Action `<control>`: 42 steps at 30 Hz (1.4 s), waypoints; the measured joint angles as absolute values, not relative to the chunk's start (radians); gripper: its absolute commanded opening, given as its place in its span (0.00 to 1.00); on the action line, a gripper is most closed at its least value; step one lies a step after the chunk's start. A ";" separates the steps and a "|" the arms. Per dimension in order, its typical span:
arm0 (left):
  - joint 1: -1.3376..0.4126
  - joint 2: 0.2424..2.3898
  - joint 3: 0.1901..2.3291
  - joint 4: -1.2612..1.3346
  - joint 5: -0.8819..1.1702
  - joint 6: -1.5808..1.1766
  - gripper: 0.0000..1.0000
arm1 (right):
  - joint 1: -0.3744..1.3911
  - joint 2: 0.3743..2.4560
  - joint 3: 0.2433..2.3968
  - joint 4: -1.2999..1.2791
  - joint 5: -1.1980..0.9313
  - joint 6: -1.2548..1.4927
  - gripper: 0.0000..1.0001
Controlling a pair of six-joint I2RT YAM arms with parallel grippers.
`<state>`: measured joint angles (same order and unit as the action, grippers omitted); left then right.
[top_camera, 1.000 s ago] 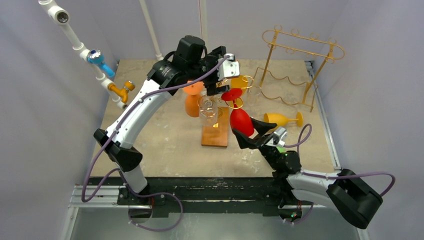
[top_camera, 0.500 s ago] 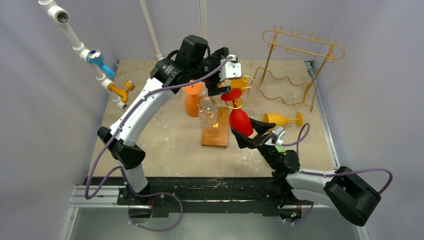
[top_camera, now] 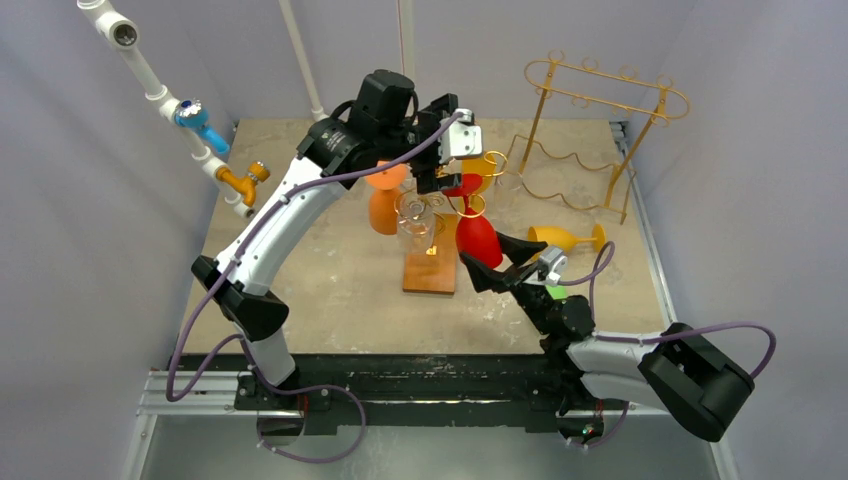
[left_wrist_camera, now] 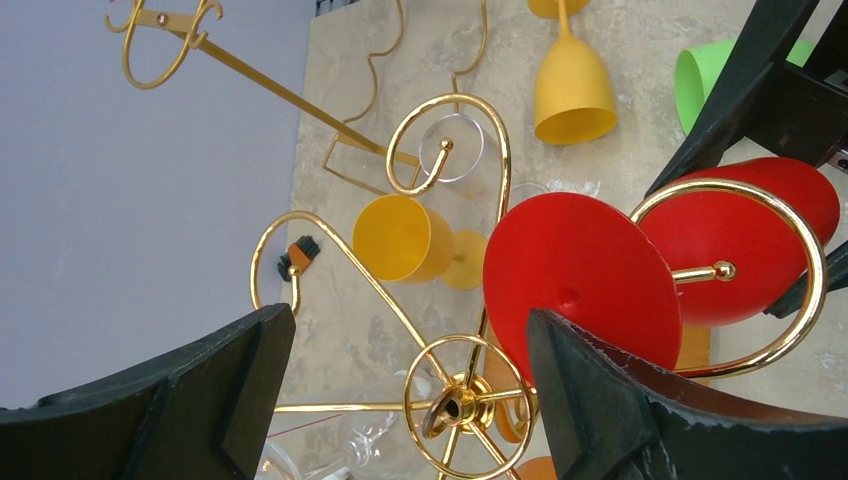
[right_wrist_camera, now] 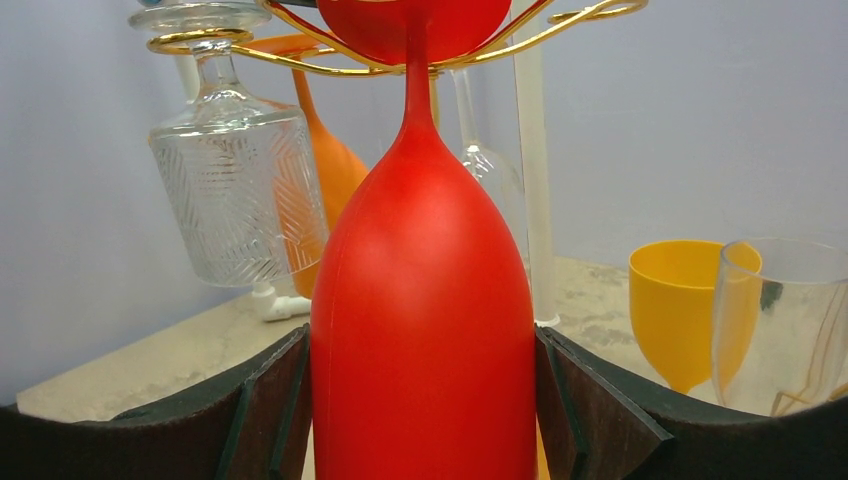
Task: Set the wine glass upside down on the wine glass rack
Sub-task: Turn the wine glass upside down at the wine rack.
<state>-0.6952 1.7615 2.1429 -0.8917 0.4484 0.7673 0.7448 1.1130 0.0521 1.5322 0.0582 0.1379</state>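
The red wine glass [top_camera: 478,240] hangs upside down, its stem passing through a gold ring of the wine glass rack [top_camera: 432,265], which stands on a wooden base. Its round foot [left_wrist_camera: 585,280] rests above that ring. My right gripper [right_wrist_camera: 425,350] is shut on the glass's bowl [right_wrist_camera: 425,320], a pad pressed on each side. Over the rack's hub [left_wrist_camera: 462,403] my left gripper [left_wrist_camera: 405,340] stands open, its right finger [left_wrist_camera: 600,400] close beside the red foot. Nothing lies between its fingers.
An orange glass [top_camera: 385,205] and a clear cut glass [right_wrist_camera: 235,200] hang on the same rack. A yellow glass [top_camera: 565,238] lies on the table. A second gold rack [top_camera: 600,130] stands at the back right, and a white pipe [top_camera: 190,130] with valves at the left wall.
My right gripper has kept the red glass almost in place at the rack's ring. The left gripper shifted slightly right above the rack.
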 measured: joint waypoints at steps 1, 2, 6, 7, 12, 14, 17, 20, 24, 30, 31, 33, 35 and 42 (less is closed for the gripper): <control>-0.695 1.761 2.143 -0.885 0.447 0.763 0.93 | 0.744 1.113 0.052 1.532 0.057 0.138 0.59; -0.696 1.760 2.143 -0.878 0.446 0.759 0.93 | 0.744 1.113 0.052 1.532 0.057 0.138 0.60; -0.696 1.755 2.143 -0.864 0.448 0.743 0.93 | 0.740 1.113 0.058 1.527 0.052 0.138 0.69; -0.696 1.754 2.143 -0.862 0.451 0.742 0.93 | 0.740 1.114 0.061 1.525 0.052 0.138 0.70; -0.696 1.751 2.143 -0.866 0.476 0.728 0.93 | 0.739 1.144 0.081 1.526 0.041 0.139 0.71; -0.696 1.750 2.143 -0.881 0.487 0.725 0.92 | 0.739 1.159 0.089 1.527 0.033 0.142 0.71; -0.698 1.748 2.143 -0.898 0.496 0.723 0.92 | 0.739 1.176 0.091 1.526 0.032 0.150 0.73; -0.702 1.748 2.143 -0.907 0.500 0.722 0.91 | 0.739 1.179 0.090 1.520 0.035 0.156 0.75; -0.703 1.746 2.143 -0.912 0.507 0.723 0.91 | 0.739 1.169 0.090 1.511 0.037 0.155 0.76; -0.707 1.740 2.143 -0.919 0.513 0.727 0.91 | 0.732 1.145 0.090 1.486 0.032 0.150 0.82; -0.710 1.739 2.143 -0.923 0.513 0.730 0.91 | 0.731 1.145 0.090 1.484 0.031 0.149 0.84; -0.715 1.739 2.144 -0.931 0.513 0.740 0.90 | 0.731 1.145 0.091 1.474 0.031 0.148 0.86; -0.721 1.739 2.148 -0.939 0.512 0.753 0.90 | 0.727 1.141 0.091 1.467 0.031 0.148 0.86; -0.733 1.731 2.163 -0.967 0.497 0.805 0.89 | 0.725 1.050 0.096 1.387 0.034 0.123 0.90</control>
<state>-0.7326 1.7309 2.1628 -0.9668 0.4969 0.8051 0.7250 1.0496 0.0963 1.3872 0.0341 0.1230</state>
